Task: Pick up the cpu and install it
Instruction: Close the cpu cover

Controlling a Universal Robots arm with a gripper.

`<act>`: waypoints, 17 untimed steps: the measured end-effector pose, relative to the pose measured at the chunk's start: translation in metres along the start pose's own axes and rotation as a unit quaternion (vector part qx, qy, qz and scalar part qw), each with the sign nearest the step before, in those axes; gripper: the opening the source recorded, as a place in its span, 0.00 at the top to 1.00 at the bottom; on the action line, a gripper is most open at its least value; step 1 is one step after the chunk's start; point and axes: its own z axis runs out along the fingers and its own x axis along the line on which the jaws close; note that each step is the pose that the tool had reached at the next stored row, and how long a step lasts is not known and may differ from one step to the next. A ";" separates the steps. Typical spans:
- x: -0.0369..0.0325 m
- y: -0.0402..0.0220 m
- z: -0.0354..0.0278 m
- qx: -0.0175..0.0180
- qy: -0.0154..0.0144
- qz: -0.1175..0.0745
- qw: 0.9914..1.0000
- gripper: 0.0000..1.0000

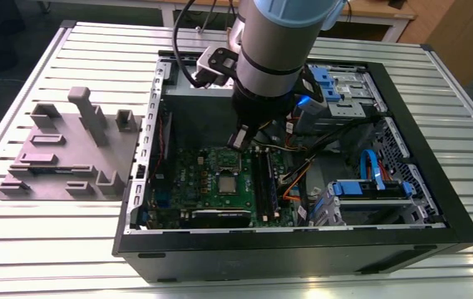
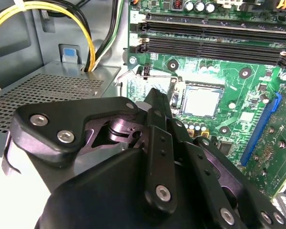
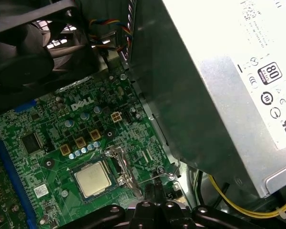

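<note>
The cpu lies flat in its socket on the green motherboard, pale silver top up; both wrist views show it too, cpu, cpu. My gripper hangs inside the open computer case, a little above the board and just beside the socket, on the side toward the power supply. Its fingers are together with nothing between them, and the narrow tip of the gripper points down near the socket's metal bracket and lever. The gripper is apart from the cpu.
The grey power-supply box stands close beside the gripper. A black fan, memory slots, yellow cables and blue drive brackets crowd the case. A grey-mauve block with upright posts sits on the slatted table at the exterior view's left.
</note>
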 end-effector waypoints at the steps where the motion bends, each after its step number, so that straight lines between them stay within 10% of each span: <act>1: 0.0005 -0.0003 -0.0001 0.000 0.000 0.000 1.000 0.89; 17: 0.0096 -0.0047 -0.0016 0.000 0.000 0.000 1.000 0.89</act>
